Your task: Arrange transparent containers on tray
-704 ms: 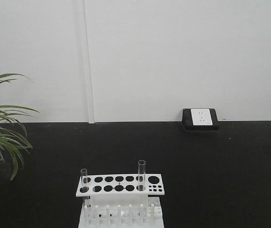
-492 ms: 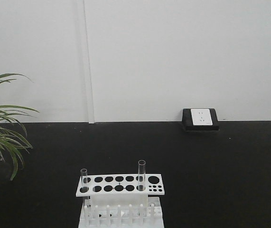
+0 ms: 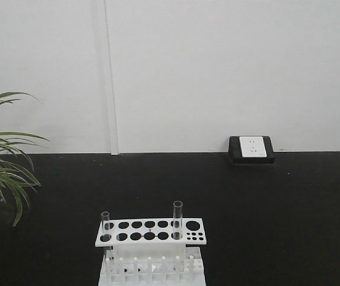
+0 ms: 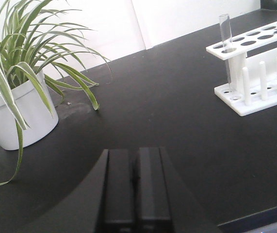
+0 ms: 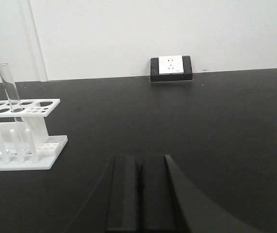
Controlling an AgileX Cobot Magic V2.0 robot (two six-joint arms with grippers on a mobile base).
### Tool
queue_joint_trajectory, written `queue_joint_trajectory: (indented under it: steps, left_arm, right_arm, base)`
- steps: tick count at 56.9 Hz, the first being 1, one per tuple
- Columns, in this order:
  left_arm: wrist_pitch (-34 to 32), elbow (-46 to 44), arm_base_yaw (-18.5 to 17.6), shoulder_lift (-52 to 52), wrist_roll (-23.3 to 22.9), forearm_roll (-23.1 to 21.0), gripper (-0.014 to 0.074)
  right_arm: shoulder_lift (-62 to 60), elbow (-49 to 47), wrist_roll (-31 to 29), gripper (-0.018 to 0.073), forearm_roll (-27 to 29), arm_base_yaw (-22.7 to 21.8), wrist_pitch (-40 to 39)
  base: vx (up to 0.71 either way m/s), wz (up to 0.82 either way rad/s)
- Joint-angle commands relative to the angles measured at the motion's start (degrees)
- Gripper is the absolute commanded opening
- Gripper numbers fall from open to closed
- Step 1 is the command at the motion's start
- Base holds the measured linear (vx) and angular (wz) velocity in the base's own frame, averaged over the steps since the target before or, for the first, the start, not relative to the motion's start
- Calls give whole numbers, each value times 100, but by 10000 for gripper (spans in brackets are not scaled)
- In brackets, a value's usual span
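Looking at the front view first: two test tubes are standing upright in the white rack [image 3: 152, 231] at the near edge of the black table [image 3: 277, 208]. The left-hand test tube [image 3: 105, 227] sits at the rack's left end and the right-hand test tube [image 3: 177, 219] is toward the right end, with every hole between them empty. A spider plant [image 3: 3, 173] pokes in from the left and a wall socket [image 3: 252, 148] sits at the far edge of the table. Neither arm shows up here, and I can't find the tray anywhere.

Left wrist view: the left gripper [image 4: 135, 154] has its two dark fingers pressed flat together with only a thin seam between them, so it's closed on nothing. It hangs over bare table, well apart from the rack off to the right, where the left-hand test tube [image 4: 225, 43] stands in the end hole. The plant's white pot [image 4: 17, 119] is on the left.

Right wrist view: same story. The right gripper [image 5: 139, 160] is closed with nothing in it, and the right-hand test tube [image 5: 9, 92] stands in the rack well off to the left. The socket is straight ahead at the far wall.

My read is that the task has barely begun. Both tubes I can see are still in the rack, nothing is being held, and the tray is out of all three views, so I can't tell whether anything has been put on it. Both tubes still need pulling out and carrying over.
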Motion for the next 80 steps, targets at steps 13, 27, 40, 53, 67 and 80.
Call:
queue_joint_trajectory:
  steps: [13, 27, 40, 53, 67, 80]
  left_arm:
    - [-562, 209, -35, -136, -4, -50, -6]
    - [-1467, 74, -35, -136, -375, -318, -6]
    - [-2167, -570, -35, -125, -1182, -933, -6]
    - [-2065, -2447, -35, 837, -530, -903, -6]
    - [-1998, -4246, -35, 3250, -456, -910, -6]
    - [-2117, -4593, -35, 4561, -468, -915, -6]
  right_arm:
    - [-3, 46, -54, -11, -51, -19, -676]
    - [-3, 40, -54, -11, -38, -19, -1178]
    - [-3, -340, -54, -11, 53, -19, -2074]
    - [839, -2328, -265, -11, 72, -19, -1938]
    - [3161, -4052, -651, -11, 72, -19, -1976]
    - [4412, -4396, -651, -11, 77, -19, -2293]
  base:
    - [0, 0]
    - [0, 0]
    - [0, 0]
    - [0, 0]
    - [0, 0]
    - [0, 0]
